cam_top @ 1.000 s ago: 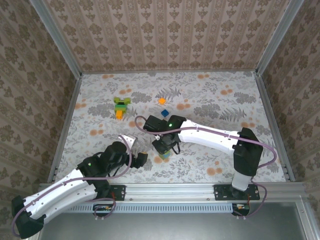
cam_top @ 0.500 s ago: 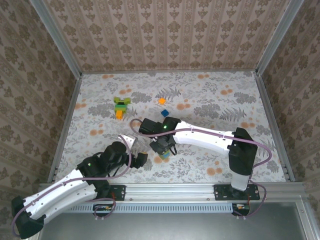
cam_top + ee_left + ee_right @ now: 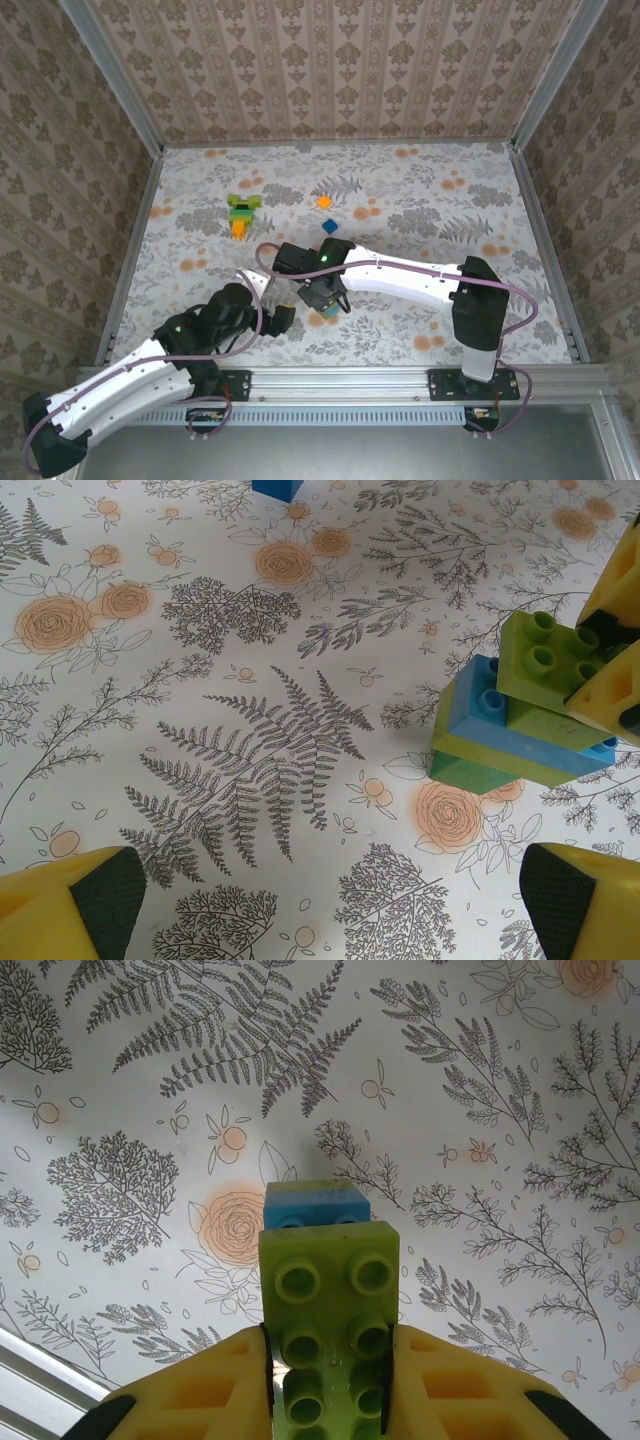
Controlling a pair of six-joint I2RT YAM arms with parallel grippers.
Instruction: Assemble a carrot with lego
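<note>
One carrot (image 3: 241, 213) sits seemingly built far left on the desk (image 3: 450, 220), but right tool (image 3: 330, 1360) clamps a lime brick (image 3: 328, 1300) atop a blue-green stack (image 3: 500, 750), left tool (image 3: 325, 900) spread wide and empty, so probably unfinished.

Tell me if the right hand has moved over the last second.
Yes. The right hand, shut on a lime-green and blue studded plastic brick stack, has edged slightly left, judged against the small loose blue brick.
</note>
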